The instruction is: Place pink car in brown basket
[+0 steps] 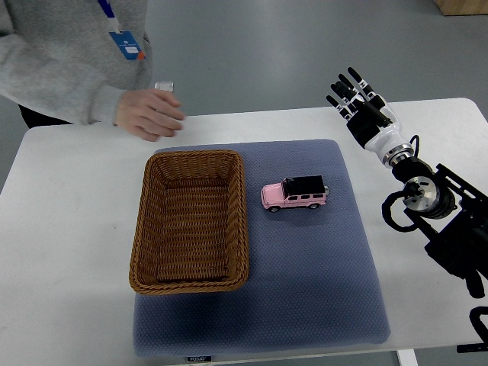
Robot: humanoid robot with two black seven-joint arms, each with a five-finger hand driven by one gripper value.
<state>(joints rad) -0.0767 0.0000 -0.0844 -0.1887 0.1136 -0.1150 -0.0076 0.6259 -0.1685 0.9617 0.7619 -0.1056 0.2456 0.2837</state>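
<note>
— How many of each thing do you count?

— One small pink toy car with a black roof (294,194), one brown woven wicker basket (191,221), rectangular, with nothing in it, and one blue-grey padded mat (320,282) under both, all on the white worktop (69,252).

— Where does the car sit?

— On the mat, upright on its wheels, just beside the basket's right rim but not touching it.

— And hands?

— One robot hand, the right hand (358,99), black and white, fingers spread and holding nothing, over the worktop's far right corner, well apart from the car. A person's hand (150,113) rests at the far edge (grey sleeve, blue badge).

— Any writing?

— A small label (200,358) on the mat's near edge, too small to read.
</note>
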